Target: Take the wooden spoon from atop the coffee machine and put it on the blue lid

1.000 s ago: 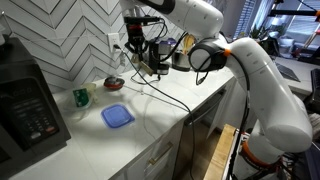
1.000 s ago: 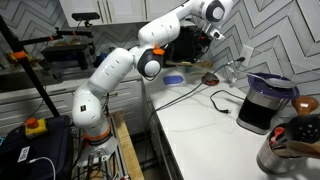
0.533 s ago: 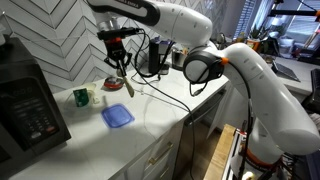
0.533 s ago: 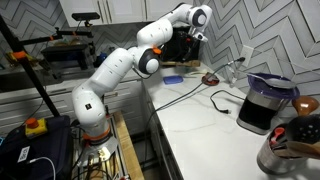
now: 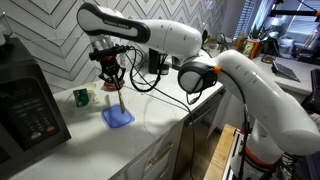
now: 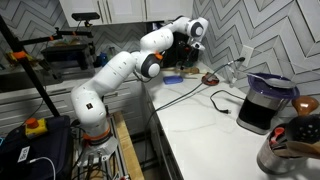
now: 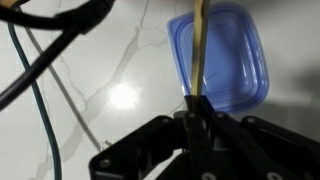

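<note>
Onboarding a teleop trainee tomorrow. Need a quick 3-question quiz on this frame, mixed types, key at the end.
1. True or false: the pincer is shut on the wooden spoon.
2. In an exterior view, the spoon is: A) hanging steeply, lower end over the blue lid; B) lying flat; C) sticking straight up above the pincer.
3. Short answer: what colour is the cup standing on the counter near the lid?

Key: 1 true; 2 A; 3 green.
</note>
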Controlling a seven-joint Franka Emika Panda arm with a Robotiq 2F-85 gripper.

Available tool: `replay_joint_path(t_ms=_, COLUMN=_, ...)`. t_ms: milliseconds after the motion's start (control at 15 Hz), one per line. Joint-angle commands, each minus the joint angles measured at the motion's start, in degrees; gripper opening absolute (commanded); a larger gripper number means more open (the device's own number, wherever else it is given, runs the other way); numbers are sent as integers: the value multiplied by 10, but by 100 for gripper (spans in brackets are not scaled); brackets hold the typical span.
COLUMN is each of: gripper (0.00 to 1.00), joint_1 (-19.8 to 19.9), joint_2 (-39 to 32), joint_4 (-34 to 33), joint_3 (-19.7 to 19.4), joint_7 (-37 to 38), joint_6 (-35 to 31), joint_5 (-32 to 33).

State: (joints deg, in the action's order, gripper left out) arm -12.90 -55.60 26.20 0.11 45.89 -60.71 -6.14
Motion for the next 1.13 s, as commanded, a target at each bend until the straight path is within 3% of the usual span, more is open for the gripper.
replay_joint_path(t_ms=0, gripper=2, joint_1=3, joint_2=-25, joint_4=-11, joint_3=11, joint_7=-39, joint_6=22, joint_5=4)
replay_joint_path(t_ms=267, gripper=2, joint_1=-10, joint_2=-32, joint_4=-11, joint_3=10, joint_7=-62, joint_6=48, joint_5=7)
replay_joint_path(t_ms=333, gripper=33, joint_1=-10, joint_2=-32, joint_4=-10, joint_3=12, joint_7=-64, joint_6=57, joint_5=4)
replay_joint_path(t_ms=400, gripper=33, joint_1=-8, joint_2=-32, joint_4=-12, joint_3=14, joint_7=-66, joint_6=61, joint_5=0)
replay_joint_path(t_ms=800, gripper=78, joint_1=22, joint_2=46, joint_4=-13, joint_3=-10, joint_7=-63, joint_6=23, joint_5=21)
replay_joint_path(t_ms=1000, gripper=99, joint_1=36, joint_2=85, joint_4=-26, joint_3=-35, joint_7=-137, joint_6=-15, joint_5=72)
replay_joint_path(t_ms=1067, gripper=83, joint_1=32, joint_2=69, joint_4=-20, joint_3=-20, joint_7=-96, joint_6=-2, joint_5=48)
